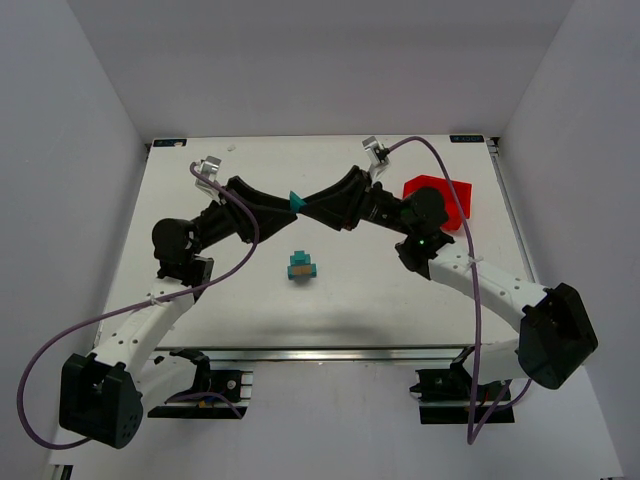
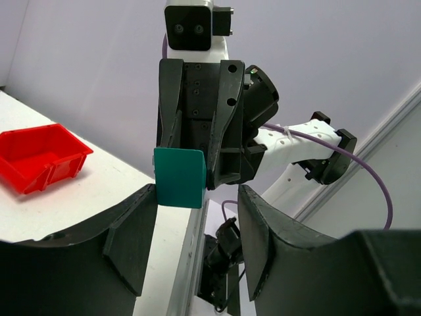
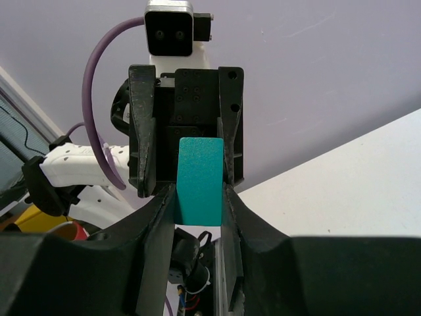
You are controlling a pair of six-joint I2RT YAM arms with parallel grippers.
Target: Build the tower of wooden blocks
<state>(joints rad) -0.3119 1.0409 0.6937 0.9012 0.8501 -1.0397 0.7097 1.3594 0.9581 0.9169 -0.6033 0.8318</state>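
The wood block tower (image 1: pixel 301 266) is a small cluster of teal blocks with one tan block, standing mid-table. Above and behind it the two grippers meet tip to tip in the air. My right gripper (image 3: pixel 197 194) is shut on a teal block (image 3: pixel 200 181), both fingers pressed on its sides. That same teal block (image 2: pixel 179 178) shows in the left wrist view, sticking out of the right gripper's fingers. My left gripper (image 2: pixel 197 197) is open, its jaws wide; the block sits by the left finger, well off the right one. From above, the block (image 1: pixel 296 200) peeks out between both gripper tips.
A red plastic bin (image 1: pixel 440 200) stands at the back right of the table, just behind the right arm's wrist, and shows again as the red bin (image 2: pixel 39 158) in the left wrist view. Purple cables loop off both arms.
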